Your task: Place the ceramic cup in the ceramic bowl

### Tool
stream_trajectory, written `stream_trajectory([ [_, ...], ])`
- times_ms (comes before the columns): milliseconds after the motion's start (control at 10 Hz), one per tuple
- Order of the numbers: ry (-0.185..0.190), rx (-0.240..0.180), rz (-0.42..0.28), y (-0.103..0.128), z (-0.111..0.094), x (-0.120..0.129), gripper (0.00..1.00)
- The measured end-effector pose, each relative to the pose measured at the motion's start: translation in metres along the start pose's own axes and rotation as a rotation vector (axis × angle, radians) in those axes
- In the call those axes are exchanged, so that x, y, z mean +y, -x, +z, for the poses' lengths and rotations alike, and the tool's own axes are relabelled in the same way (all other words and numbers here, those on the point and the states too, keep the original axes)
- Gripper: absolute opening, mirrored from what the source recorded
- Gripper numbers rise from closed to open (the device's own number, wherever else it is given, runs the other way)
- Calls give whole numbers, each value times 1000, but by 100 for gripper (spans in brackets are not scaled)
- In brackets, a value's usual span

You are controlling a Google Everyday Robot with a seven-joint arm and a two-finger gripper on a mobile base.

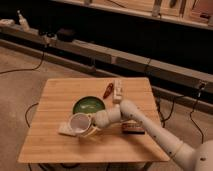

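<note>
Small white round ceramic cup [79,122] gripped by tool [89,129], at 7 o'clock of shallow dark-green ceramic bowl [89,105]; bowl interior bare, on wooden table [50,100].

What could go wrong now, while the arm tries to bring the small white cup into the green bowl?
1. The gripper has its jaws shut at the rim of the small white ceramic cup; such a grip may slip when lifting.
2. The flat pale rectangular pad lies on the table below the lifted cup and may be dragged along if the cup dips.
3. The shallow dark-green ceramic bowl is close behind; a low path could knock its rim.
</note>
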Motion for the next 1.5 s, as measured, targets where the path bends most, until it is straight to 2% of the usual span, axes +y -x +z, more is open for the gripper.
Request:
stream_trajectory([
  [200, -37, -21, -27, 13, -20, -16, 3],
  [400, -84, -26, -44, 17, -42, -34, 3],
  [900, -206, 4, -9, -11, -91, -67, 3],
  [1200, -265, -2, 59, -24, -104, -77, 4],
  [1500, -275, 1, 89, -30, -98, -84, 28],
])
